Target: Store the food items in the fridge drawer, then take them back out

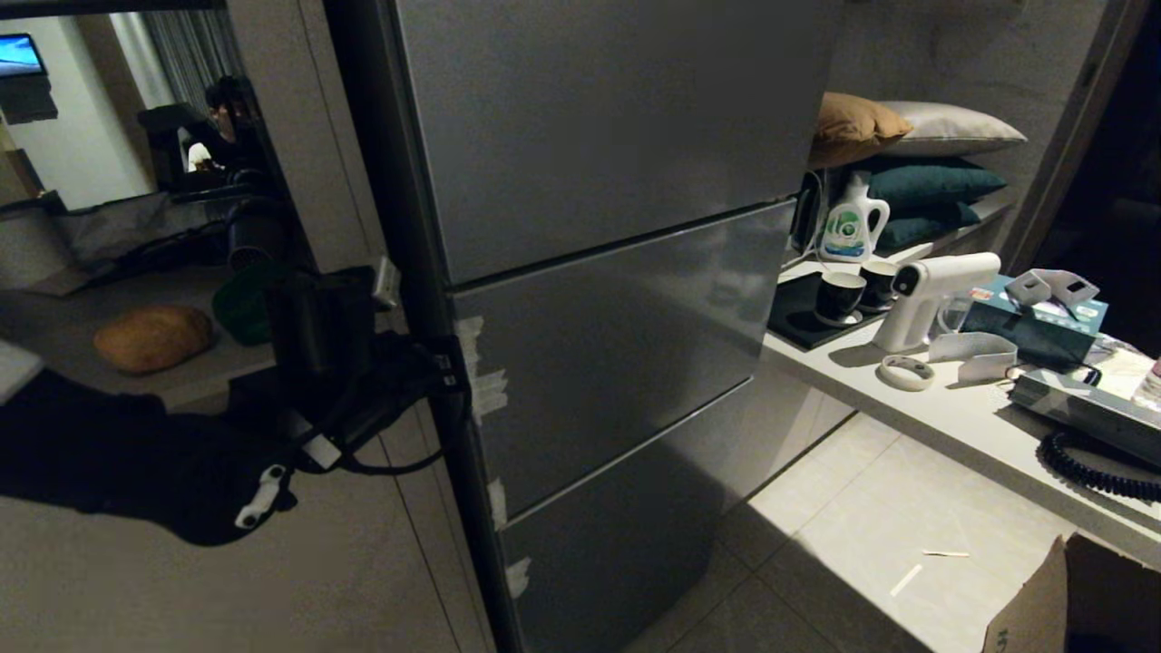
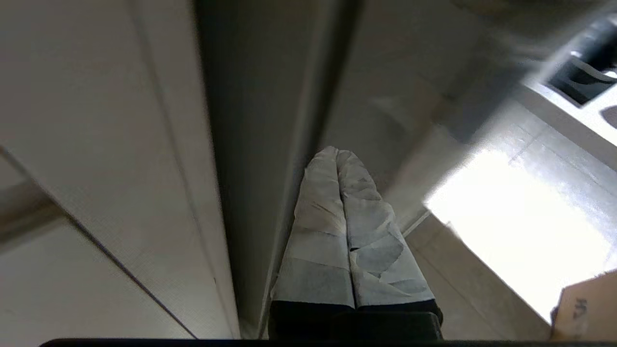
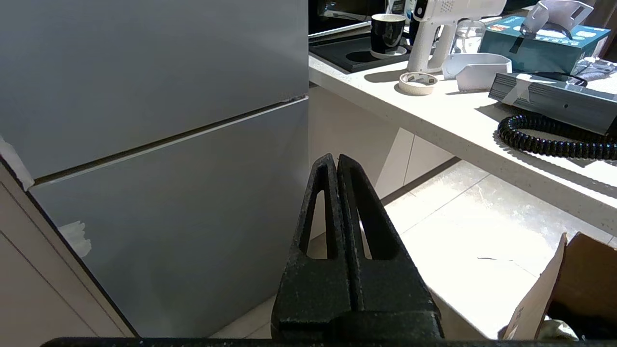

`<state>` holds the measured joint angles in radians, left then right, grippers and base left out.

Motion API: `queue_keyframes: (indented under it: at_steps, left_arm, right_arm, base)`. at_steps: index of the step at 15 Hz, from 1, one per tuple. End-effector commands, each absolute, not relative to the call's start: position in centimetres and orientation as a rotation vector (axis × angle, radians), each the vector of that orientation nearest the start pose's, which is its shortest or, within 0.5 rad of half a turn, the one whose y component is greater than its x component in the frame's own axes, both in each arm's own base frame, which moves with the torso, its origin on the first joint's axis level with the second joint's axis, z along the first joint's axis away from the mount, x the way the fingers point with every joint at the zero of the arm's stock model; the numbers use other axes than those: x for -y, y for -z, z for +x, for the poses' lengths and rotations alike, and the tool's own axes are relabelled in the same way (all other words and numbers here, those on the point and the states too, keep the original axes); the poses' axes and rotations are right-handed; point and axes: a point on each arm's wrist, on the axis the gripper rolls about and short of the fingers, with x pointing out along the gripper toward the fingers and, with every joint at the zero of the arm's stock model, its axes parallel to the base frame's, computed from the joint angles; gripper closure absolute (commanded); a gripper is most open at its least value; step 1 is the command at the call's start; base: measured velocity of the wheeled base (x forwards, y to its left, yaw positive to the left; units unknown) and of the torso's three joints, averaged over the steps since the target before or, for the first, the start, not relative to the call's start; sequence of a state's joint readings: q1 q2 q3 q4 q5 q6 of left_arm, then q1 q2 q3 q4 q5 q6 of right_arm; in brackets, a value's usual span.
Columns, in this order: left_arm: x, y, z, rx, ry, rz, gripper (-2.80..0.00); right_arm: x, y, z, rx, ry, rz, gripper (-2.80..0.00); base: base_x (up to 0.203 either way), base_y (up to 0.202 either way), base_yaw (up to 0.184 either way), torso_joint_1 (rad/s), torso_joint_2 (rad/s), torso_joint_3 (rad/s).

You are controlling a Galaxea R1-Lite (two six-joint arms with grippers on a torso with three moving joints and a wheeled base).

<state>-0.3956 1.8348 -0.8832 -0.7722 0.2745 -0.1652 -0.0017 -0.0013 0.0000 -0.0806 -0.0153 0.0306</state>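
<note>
The left gripper (image 2: 336, 156) is clenched on nothing, its taped fingers (image 2: 313, 231) pressed together and pointing at the left edge of the fridge (image 1: 617, 299), whose doors are all shut. The potato (image 1: 152, 337) and green pepper (image 1: 243, 304) lie on a ledge behind it, away from the fridge. The right gripper (image 3: 336, 161), also clenched and empty, hangs before the fridge's lower doors, well apart from both foods.

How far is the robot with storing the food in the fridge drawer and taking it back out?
Nothing looks stored yet: the brown potato-like lump and the green item lie on the ledge left of the fridge, whose doors are all closed. In hand: the left tool, shut, is at the fridge's left edge. The right tool is shut and idle. Left: opening, storing, taking out.
</note>
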Motion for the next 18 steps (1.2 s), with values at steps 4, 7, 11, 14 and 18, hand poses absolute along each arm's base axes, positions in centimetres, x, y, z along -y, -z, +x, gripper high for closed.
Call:
queue_keyframes:
  at_steps: [4,7,11,14,18]
  left_arm:
    - [12.6,-16.4,32.4,-0.197,0.1,-0.106,0.0]
    - [12.8,-16.2,32.7,-0.181,0.146,-0.116,0.0]
    - [13.6,-16.0,32.0,-0.178,0.215,-0.136,0.0]
    - [14.7,-15.7,30.7,-0.177,0.319,-0.136,0.0]
    - [15.9,-15.4,29.1,-0.197,0.43,-0.132,0.0]
  right_arm:
    - [0.0,-7.5,-2.1,0.051,0.016,0.031,0.0]
    - [0.0,-7.5,-2.1,0.051,0.016,0.031,0.0]
    - [0.0,-7.5,-2.1,0.051,0.016,0.031,0.0]
    - [0.0,-7.5,-2.1,0.051,0.016,0.031,0.0]
    - [0.0,-7.5,-2.1,0.051,0.016,0.031,0.0]
  base:
    - [0.0,0.0,0.0,0.0,0.0,0.0]
    - [0.0,0.0,0.0,0.0,0.0,0.0]
    - [0.0,0.0,0.0,0.0,0.0,0.0]
    - [0.0,0.0,0.0,0.0,0.0,0.0]
    - [0.0,0.0,0.0,0.0,0.0,0.0]
